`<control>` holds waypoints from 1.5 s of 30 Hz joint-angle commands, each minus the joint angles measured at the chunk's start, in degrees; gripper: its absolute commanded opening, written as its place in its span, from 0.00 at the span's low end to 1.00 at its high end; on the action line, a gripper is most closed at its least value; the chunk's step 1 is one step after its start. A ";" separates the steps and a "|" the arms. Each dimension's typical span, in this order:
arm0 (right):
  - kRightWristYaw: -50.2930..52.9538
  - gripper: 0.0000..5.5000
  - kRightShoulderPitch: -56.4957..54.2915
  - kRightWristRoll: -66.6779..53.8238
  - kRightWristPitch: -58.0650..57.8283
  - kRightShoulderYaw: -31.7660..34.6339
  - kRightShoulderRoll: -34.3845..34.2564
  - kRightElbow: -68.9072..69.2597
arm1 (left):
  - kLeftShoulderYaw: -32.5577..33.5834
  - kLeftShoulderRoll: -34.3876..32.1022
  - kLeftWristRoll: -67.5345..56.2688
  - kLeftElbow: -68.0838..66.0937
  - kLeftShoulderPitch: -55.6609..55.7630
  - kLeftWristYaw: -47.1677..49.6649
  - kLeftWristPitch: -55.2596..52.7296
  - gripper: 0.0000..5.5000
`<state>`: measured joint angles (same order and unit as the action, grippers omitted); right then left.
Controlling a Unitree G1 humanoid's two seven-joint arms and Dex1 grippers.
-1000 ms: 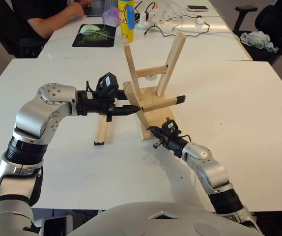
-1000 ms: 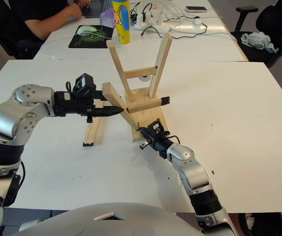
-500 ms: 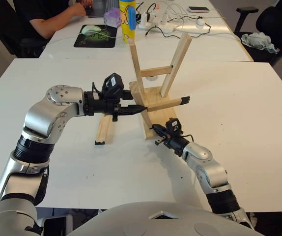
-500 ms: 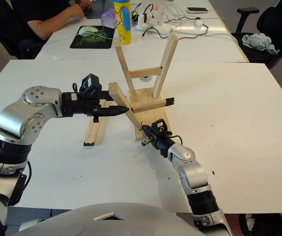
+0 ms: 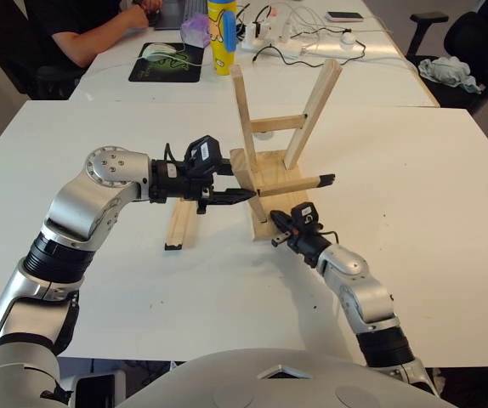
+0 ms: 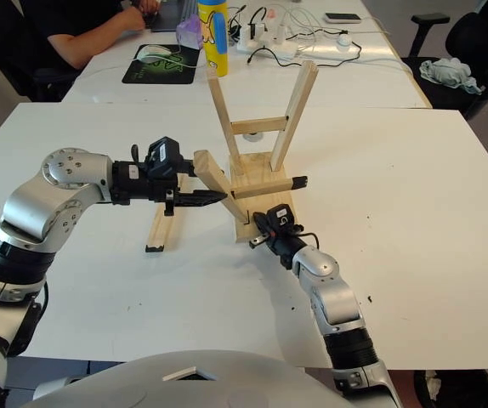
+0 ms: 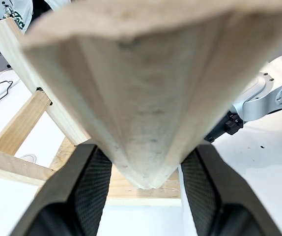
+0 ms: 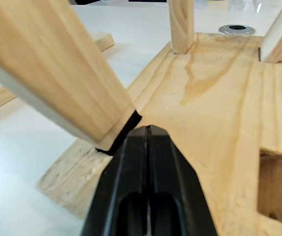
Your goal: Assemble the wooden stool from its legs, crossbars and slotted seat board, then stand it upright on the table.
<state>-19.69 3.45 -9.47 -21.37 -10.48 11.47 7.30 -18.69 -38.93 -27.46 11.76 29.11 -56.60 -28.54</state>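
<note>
While the left gripper clamps the tilted leg, the leg slants down into the near corner of the seat board, which lies flat on the table. The right gripper, fingers together, rests on the board just beside that foot.

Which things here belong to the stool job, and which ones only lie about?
For the job:
seat board
tilted leg, held in the left pincer
upright legs
crossbar between them
loose wooden piece on the table
right pincer, at the board

Lying about:
yellow bottle
mouse
mouse mat
phone
cloth
</note>
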 commanded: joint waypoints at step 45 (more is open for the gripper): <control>-0.27 0.00 3.17 6.70 -6.73 -6.15 3.98 -3.66 | 15.18 -4.03 -5.71 2.92 -13.20 0.69 -7.59 0.54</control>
<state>-19.45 2.37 -3.82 -22.66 -14.98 14.71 8.86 -7.67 -39.92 -31.20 12.19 18.63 -54.93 -34.21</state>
